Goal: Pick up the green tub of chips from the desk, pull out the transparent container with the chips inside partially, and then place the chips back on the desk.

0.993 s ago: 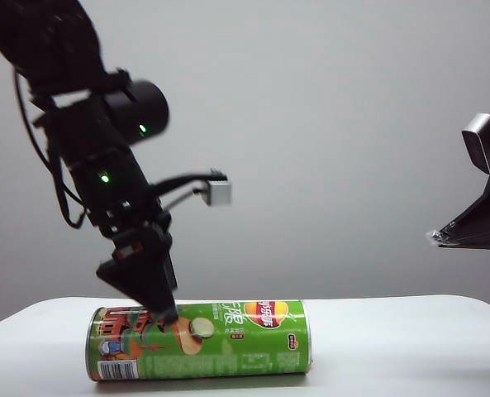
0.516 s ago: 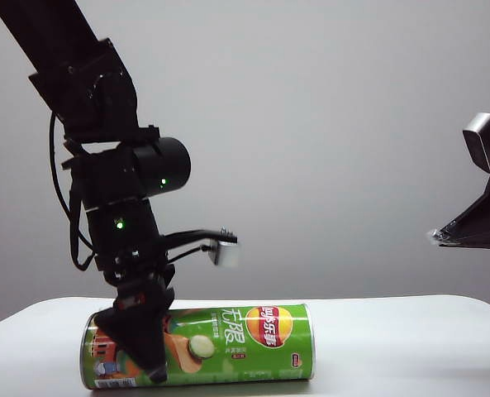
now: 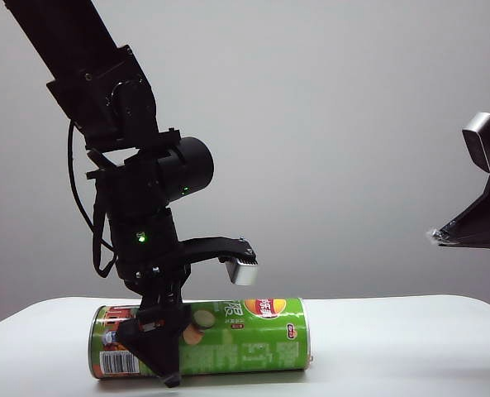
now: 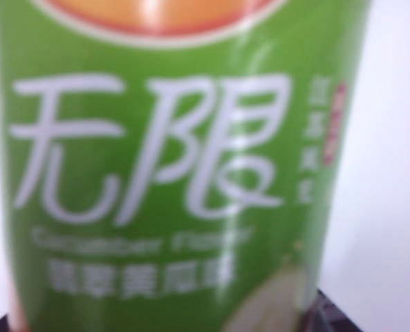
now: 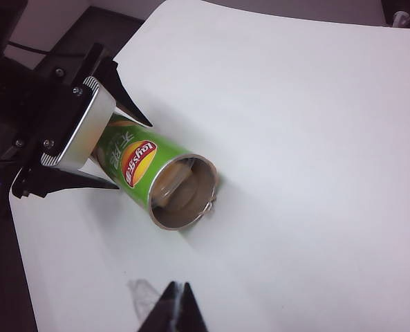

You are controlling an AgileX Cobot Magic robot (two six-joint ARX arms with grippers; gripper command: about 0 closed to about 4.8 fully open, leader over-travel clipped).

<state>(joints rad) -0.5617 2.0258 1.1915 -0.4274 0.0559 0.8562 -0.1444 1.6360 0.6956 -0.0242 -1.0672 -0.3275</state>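
The green tub of chips (image 3: pixel 245 335) lies on its side on the white desk (image 3: pixel 393 347). My left gripper (image 3: pixel 168 351) has come down over its barcode half. It stands open, with one finger in front of the tub and the other behind it. The left wrist view is filled by the blurred green tub (image 4: pixel 177 173). From the right wrist I see the tub (image 5: pixel 139 162), its open end and tan chips (image 5: pixel 169 185) inside. I cannot make out the transparent container. My right gripper (image 5: pixel 179 290) hangs shut and empty above the desk (image 5: pixel 294 138), short of that open end.
The silver camera box (image 3: pixel 245 271) on the left wrist juts out over the tub. The right arm (image 3: pixel 472 227) hangs at the right edge, above the desk. Dark floor (image 5: pixel 52 41) lies beyond the desk's rounded edge.
My left arm has sunk and shifted a little right, so its open fingers now reach down both sides of the tub. The tub has rolled a bit. The right arm has not moved.
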